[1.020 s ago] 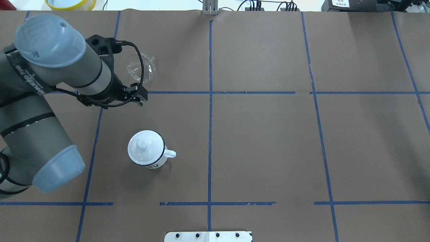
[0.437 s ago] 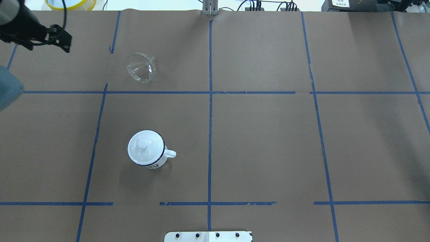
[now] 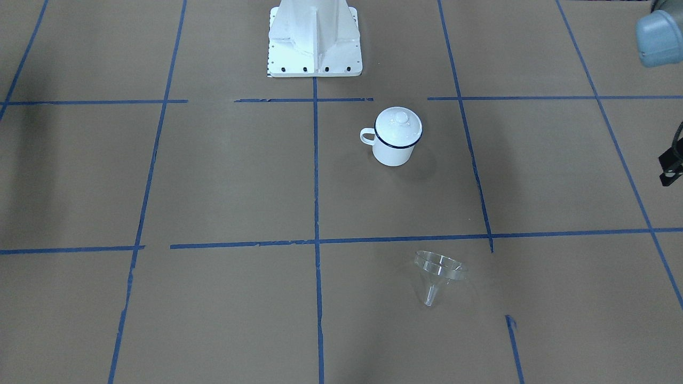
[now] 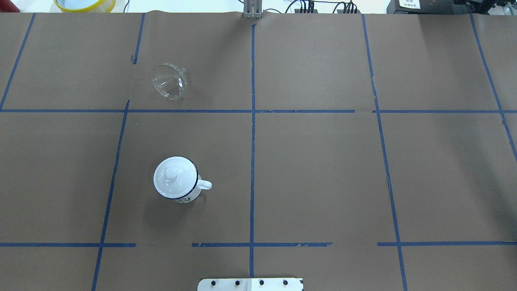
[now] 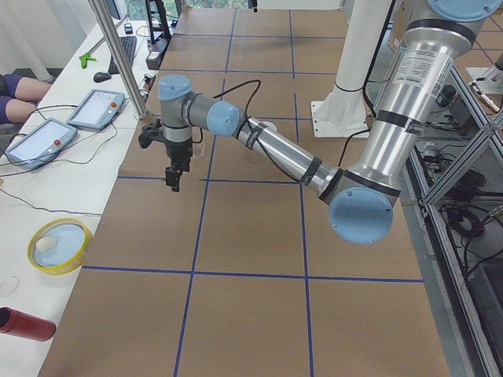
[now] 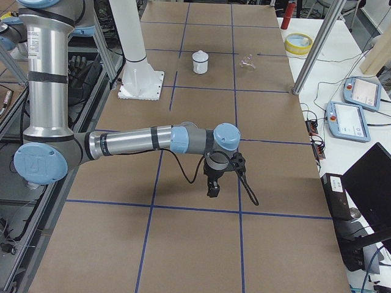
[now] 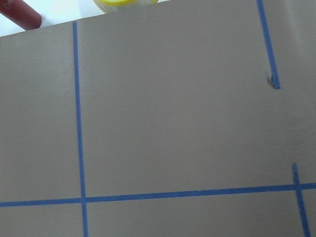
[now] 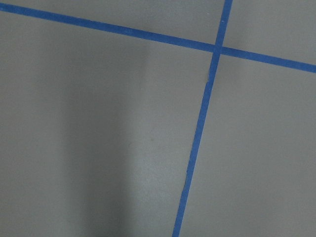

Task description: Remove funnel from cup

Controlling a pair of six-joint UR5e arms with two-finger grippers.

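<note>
The clear funnel (image 4: pixel 169 82) lies tilted on the brown table paper, apart from the cup, and also shows in the front view (image 3: pixel 438 274). The white cup (image 4: pixel 177 178) with a dark blue rim stands upright with a white knobbed lid (image 4: pixel 171 173) on it; it also shows in the front view (image 3: pixel 397 140). My left gripper (image 5: pixel 172 182) hangs over the table's left end, away from both; I cannot tell if it is open. My right gripper (image 6: pixel 212 191) hangs over the far right end; I cannot tell its state either. Neither holds anything I can see.
A yellow bowl (image 4: pixel 85 4) and a red can (image 5: pixel 27 323) sit beyond the table's far left edge. The robot's white base (image 3: pixel 315 37) stands at the near edge. Teach pendants (image 5: pixel 94 106) lie on the side bench. Blue tape lines grid the paper.
My left arm has pulled away from the funnel to the left and has left the overhead view. The funnel and the cup have stayed in place.
</note>
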